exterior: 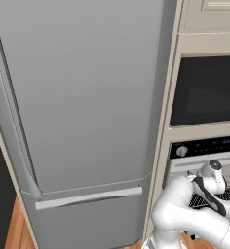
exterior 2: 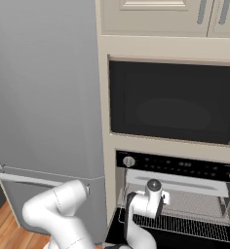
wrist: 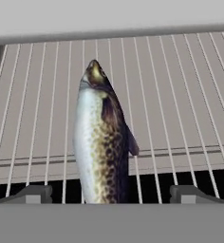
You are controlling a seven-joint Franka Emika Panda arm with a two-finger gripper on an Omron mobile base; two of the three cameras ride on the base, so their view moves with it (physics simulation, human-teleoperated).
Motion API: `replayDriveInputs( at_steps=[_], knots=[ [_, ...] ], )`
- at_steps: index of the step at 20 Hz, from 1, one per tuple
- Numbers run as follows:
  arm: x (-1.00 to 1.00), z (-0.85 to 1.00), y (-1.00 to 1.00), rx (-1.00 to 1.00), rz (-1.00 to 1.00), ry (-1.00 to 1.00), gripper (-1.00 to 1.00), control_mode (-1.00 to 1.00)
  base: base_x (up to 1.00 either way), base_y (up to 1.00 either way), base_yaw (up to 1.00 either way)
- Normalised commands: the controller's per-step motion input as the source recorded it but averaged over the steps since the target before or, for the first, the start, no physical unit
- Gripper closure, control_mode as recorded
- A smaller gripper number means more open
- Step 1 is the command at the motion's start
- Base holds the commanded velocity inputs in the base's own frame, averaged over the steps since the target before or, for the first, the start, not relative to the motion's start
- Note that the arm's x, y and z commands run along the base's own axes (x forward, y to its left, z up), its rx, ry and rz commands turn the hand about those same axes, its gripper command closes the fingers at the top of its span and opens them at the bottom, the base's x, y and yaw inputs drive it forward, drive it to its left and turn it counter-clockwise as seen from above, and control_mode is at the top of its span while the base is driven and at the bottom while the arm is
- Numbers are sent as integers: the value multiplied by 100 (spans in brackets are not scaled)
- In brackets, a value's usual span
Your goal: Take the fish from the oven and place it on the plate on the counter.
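Tool (wrist: pixel 112 193) is seen spread wide, its two dark fingertips (wrist: pixel 33 193) standing well apart at either side of the fish, nothing gripped between them. In the right base view the tool (exterior 2: pixel 158 198) is seen reached into the open oven at rack level, at the end of the white arm (exterior 2: pixel 63 214).

Largest item beside the tool: a tall grey fridge (exterior: pixel 83 107), standing well off to the tool's left, with a pale horizontal handle low on its front. Next, a black-glass appliance (exterior 2: pixel 173 102) is set in the cream cabinetry straight above the tool. Below that, the oven (exterior 2: pixel 178 168) is found all around the tool: its black control strip with a round silver knob (exterior 2: pixel 129 161) sits just above the tool, and the cavity is open. A wire rack (wrist: pixel 180 109) is spread directly ahead of and under the tool, its thin bars running away from the fingertips, with crossbars near them.

Smallest, the fish (wrist: pixel 102 142) is laid on that rack, between the two fingertips and just ahead of them, head pointed away from the tool, tail end towards it. Pale silver belly, dark speckled back and one dark fin are shown. Contact between fish and fingertips cannot be seen; a gap is visible on each side.
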Motion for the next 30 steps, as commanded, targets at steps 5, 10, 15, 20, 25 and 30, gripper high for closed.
replayDriveInputs(
  at_steps=[5, 10, 15, 20, 25, 30],
  knots=[
    [0, -35, -1, 0, 0, 6, -100, -100, 0, 0, 0],
    [0, -14, -6, 0, -1, 6, 100, -100, 0, 0, 0],
    [-9, -9, 0, 0, 0, 5, 100, -100, 0, 0, 0],
    [-15, -7, -6, 0, 0, 7, 100, -100, 0, 0, 0],
    [-18, -5, -7, 0, 0, 3, 100, -100, 0, 0, 0],
    [-31, 14, -21, 8, 0, -5, 100, -100, 0, 0, 0]
  ],
)
